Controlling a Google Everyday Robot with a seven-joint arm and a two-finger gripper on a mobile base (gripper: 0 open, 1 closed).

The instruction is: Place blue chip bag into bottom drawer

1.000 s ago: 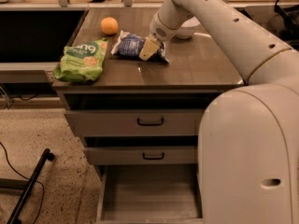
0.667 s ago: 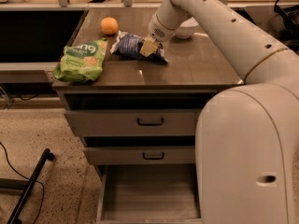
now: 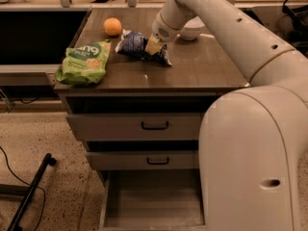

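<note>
Barely shifted since a second ago: tool point(image 3: 154, 44) down on blue chip bag point(image 3: 132, 43) atop bench point(image 3: 202, 66), grip impossible to tell, carry to open bottom drawer point(image 3: 154, 203) likely pending.

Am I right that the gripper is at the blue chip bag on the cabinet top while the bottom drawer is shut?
Not quite: the camera view shows the bottom drawer open. The gripper is at the blue chip bag on the cabinet top.
</note>
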